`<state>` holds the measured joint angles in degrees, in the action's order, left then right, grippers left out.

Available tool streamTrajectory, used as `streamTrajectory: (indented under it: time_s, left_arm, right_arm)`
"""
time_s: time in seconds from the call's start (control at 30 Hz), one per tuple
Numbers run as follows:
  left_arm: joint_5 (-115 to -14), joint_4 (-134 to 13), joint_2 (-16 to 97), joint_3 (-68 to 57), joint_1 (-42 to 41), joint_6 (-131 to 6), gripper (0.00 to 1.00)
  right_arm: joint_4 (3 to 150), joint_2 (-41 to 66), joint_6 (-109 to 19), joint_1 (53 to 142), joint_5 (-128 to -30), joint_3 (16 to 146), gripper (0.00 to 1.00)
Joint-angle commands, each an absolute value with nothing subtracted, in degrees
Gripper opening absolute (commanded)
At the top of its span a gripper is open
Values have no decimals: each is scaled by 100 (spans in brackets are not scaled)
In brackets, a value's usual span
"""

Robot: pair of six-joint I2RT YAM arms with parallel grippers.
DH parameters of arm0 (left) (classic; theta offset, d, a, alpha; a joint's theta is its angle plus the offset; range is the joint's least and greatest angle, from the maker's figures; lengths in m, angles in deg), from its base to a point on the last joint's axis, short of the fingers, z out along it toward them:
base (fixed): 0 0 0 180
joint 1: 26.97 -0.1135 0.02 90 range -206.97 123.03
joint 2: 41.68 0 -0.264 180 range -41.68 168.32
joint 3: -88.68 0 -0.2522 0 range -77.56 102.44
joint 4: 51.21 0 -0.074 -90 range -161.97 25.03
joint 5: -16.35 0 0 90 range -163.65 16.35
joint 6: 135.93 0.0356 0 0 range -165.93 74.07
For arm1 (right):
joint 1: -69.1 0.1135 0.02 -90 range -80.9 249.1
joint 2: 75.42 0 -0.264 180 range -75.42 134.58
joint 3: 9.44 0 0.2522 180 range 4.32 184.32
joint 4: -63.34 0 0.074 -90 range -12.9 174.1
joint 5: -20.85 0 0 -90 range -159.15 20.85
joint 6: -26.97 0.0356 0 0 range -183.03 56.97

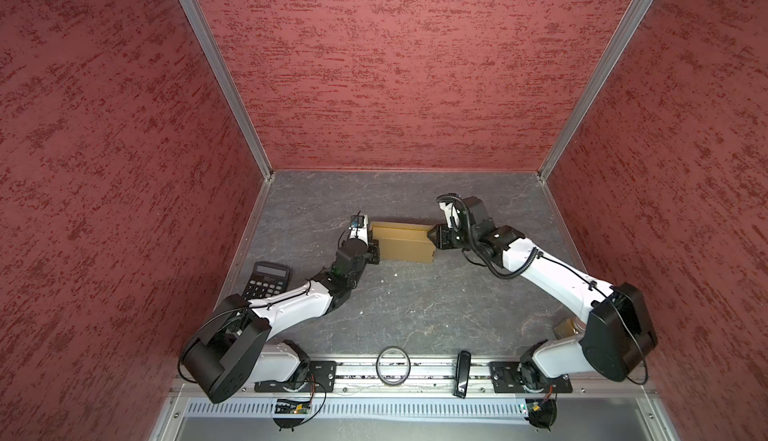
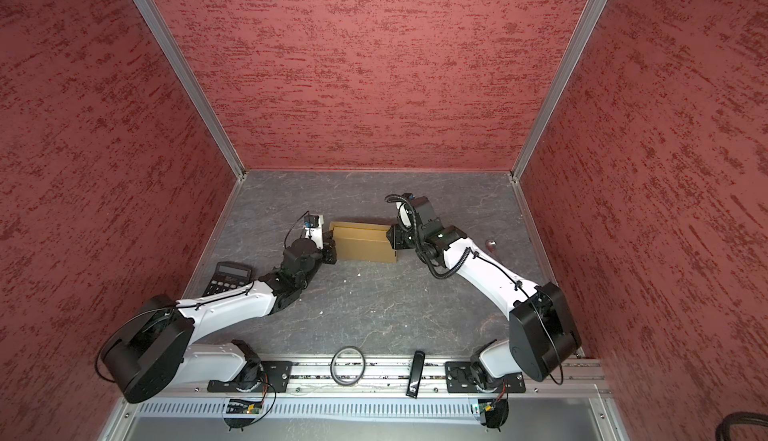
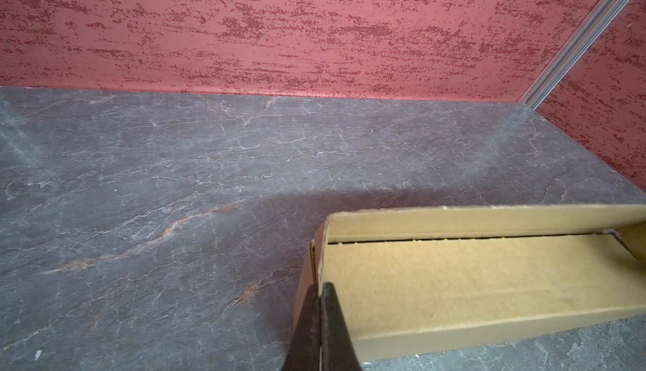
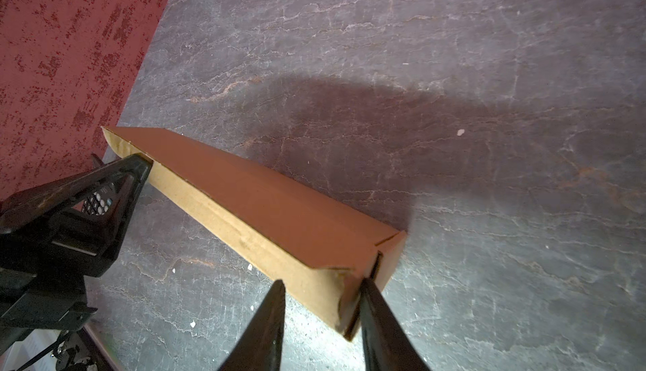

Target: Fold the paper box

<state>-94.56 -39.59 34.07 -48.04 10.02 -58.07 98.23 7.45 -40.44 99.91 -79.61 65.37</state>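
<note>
- Nearest, on the rail [image 1: 357,370] at 6 o'clock, lie a ring [image 1: 378,366] and, toward 5 o'clock, a black bar [image 1: 462,373], both well apart from the work.
- At 9 o'clock a calculator [image 1: 266,281] is partly hidden by the left arm [image 1: 291,302]. At 4 o'clock an amber thing [image 1: 566,326] sits mostly behind the right arm [image 1: 557,277]; what it is I cannot tell.
- Just past the middle of the table [image 1: 415,302], toward 12 o'clock, the paper box [image 1: 402,243] is held up above it, a shallow open tray with its long walls up.
- The left gripper [image 3: 320,289] is pinched together on the box's 9 o'clock end wall, one finger inside and one outside.
- The right gripper [image 4: 323,282], at the 3 o'clock end, has its fingers apart, straddling the corner. One seems to touch the end flap; the other stands clear of the card.
- The box looks light and stiff, likely to bend only at its creases and to skate on the smooth table. It is best held by the thin wall edges near the corners, and gently, since corrugated card crushes.
- Farther out at 3 o'clock lies a small shiny thing [image 2: 491,244], well apart. Nothing stands in the way.
</note>
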Motion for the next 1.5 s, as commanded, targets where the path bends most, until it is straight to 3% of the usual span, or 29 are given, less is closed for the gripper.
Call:
streamTrajectory:
  time_s: [0.0, 0.23, 0.5, 0.83, 1.07, 1.2, 1.33, 1.47]
  left_arm:
    - [-9057, -5135, 3697, -5085, 1130, -5753, 3]
    - [-9078, -5160, 3699, -5084, 1128, -5744, 3]
    - [-9088, -5170, 3710, -5071, 1142, -5753, 3]
    - [-9072, -5170, 3742, -5049, 1143, -5736, 2]
    - [-9069, -5174, 3716, -5068, 1145, -5736, 2]
    - [-9070, -5171, 3722, -5064, 1150, -5731, 2]
    - [-9062, -5179, 3718, -5060, 1145, -5710, 2]
    - [-9048, -5164, 3717, -5069, 1161, -5685, 2]
  right_arm:
    - [9663, 729, -4001, 9968, -7965, 6383, 37]
    - [9515, 714, -4001, 9969, -7950, 6142, 31]
    - [9559, 617, -4068, 9969, -7946, 6135, 35]
    - [10856, 221, -5714, 9999, -7806, 6711, 63]
    - [11523, 104, -7953, 10576, -6658, 7177, 71]
    - [11386, 263, -8978, 11090, -5918, 7177, 85]
    - [11283, 653, -9409, 11383, -5324, 7308, 99]
    - [10944, 1087, -9716, 11525, -4885, 7502, 99]
